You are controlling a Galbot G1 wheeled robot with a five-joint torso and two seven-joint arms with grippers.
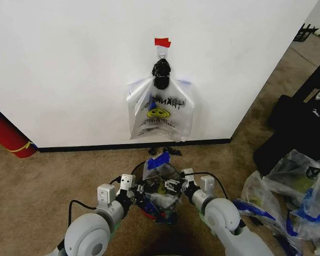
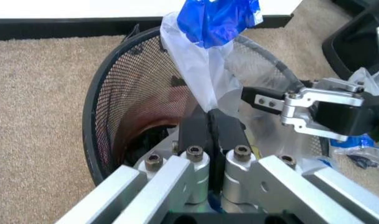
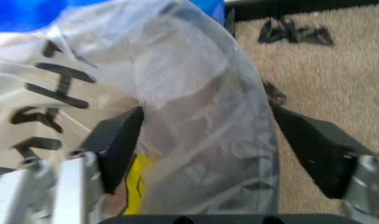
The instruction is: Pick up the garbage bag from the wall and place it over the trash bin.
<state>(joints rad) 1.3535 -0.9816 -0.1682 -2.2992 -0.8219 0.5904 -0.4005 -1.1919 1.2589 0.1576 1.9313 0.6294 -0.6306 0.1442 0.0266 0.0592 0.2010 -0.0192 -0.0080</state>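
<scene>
Both arms reach forward from the lower edge of the head view, meeting over the trash bin (image 1: 159, 205) at lower centre. Left gripper (image 2: 209, 122): fingers pressed together, clamped on a fold of the garbage bag (image 2: 205, 60). From that pinch the thin clear plastic rises to a blue band at the top centre of the left wrist view. Bin's black mesh wall (image 2: 124, 93) curves around the left side of that frame, reddish inside near the bottom.

Right gripper (image 3: 208, 140): fingers spread apart, one dark pad (image 3: 118, 140) at lower left of the right wrist view, the other at lower right, with bag plastic (image 3: 196, 107) bulging between them. Black lettering shows on the plastic at the left of that view, a yellow patch at the lower left. From the left wrist view the right gripper (image 2: 264, 100) sits at mid-right, just beside the bag.

Wall (image 1: 69, 64) fills the upper head view. Second smiley bag (image 1: 160, 109) hangs on it at upper centre, under a red tape strip (image 1: 162, 41). Stuffed clear bags (image 1: 293, 197) lie on the carpet at lower right. Red cylinder (image 1: 8, 136) leans at far left.
</scene>
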